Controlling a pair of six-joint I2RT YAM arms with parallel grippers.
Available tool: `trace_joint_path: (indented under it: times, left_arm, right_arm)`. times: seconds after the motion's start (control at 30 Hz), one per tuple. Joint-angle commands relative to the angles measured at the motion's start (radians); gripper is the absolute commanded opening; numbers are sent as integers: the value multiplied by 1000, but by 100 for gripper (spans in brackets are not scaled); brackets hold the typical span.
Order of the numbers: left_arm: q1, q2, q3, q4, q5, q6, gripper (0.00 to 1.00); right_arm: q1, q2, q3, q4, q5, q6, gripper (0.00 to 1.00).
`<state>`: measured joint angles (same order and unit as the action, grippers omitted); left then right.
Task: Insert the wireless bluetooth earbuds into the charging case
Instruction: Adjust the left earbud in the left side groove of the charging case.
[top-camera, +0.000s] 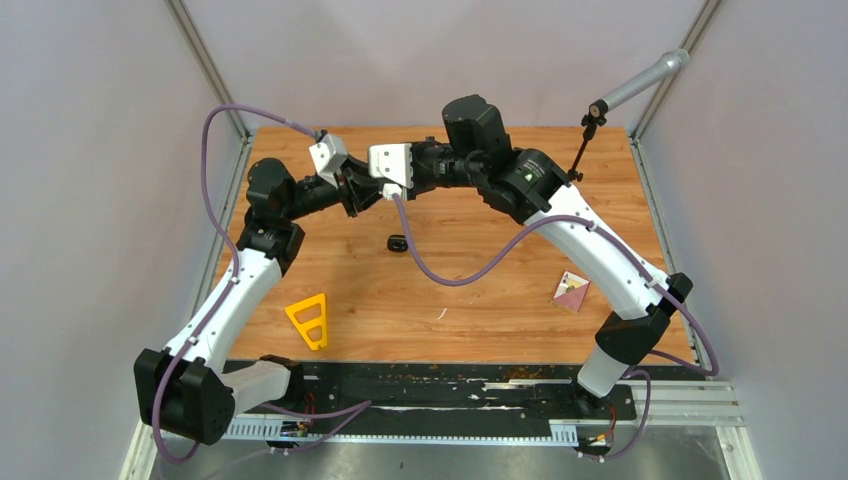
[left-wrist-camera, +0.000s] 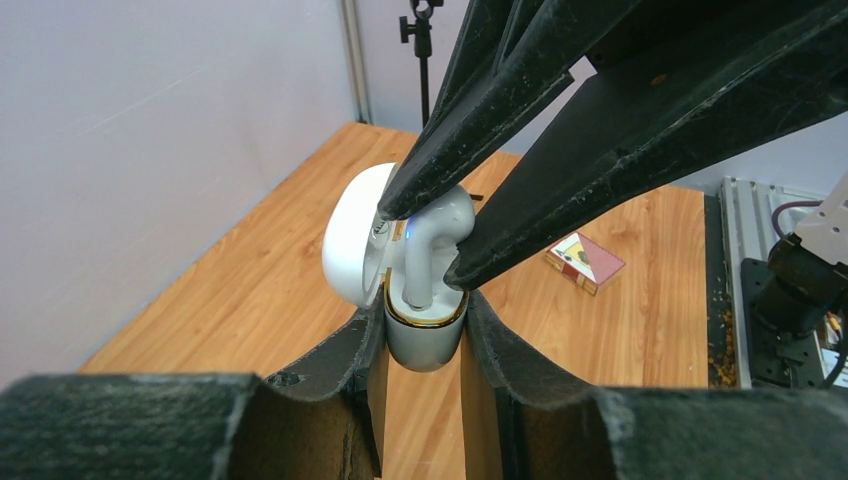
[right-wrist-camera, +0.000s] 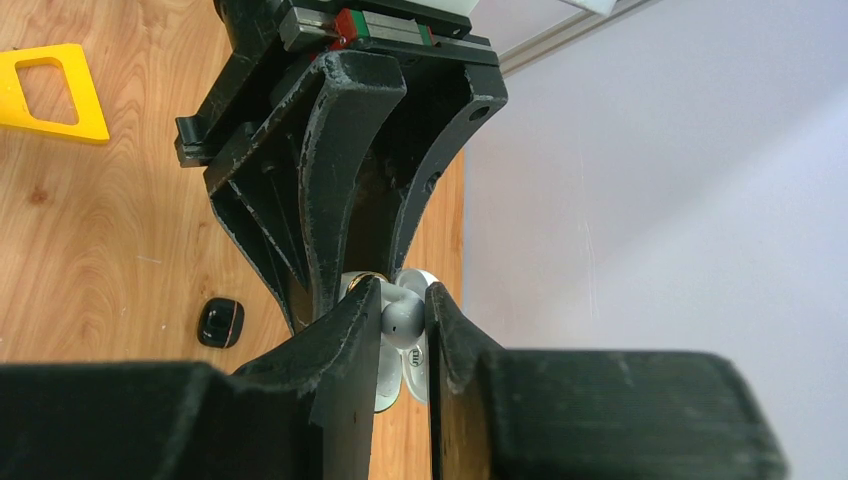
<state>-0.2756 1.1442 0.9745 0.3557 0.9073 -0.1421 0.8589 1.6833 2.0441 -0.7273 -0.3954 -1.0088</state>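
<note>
Wood table (top-camera: 480, 290), up by its far edge: left gripper (left-wrist-camera: 425, 315) clamped on the white charging case (left-wrist-camera: 425, 352), right gripper (right-wrist-camera: 402, 303) narrowly pinching a white earbud (left-wrist-camera: 440, 232) that's standing in it.

Wood tabletop (top-camera: 400, 300) w/ plain grey walls (top-camera: 90, 150) around.

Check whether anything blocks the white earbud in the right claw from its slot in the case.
Nothing visible does. The lid is flipped open aside; the right claw holds the white earbud with its stem dipping into the case that the left claw clamps.
</note>
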Motion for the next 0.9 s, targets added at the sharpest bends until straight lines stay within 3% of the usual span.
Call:
trace_joint_path:
  times: [0.0,0.73,0.87]
  left_arm:
    - [-8,-32,15,26,2,18,0]
    - [-9,-21,12,52,5,-7,0]
    - [-21,-22,23,-2,36,67,0]
  right_arm:
    - [4,9,39,-31,-14,-12,0]
    - [5,8,20,-26,6,-14,0]
    - [4,15,24,-37,-19,-15,10]
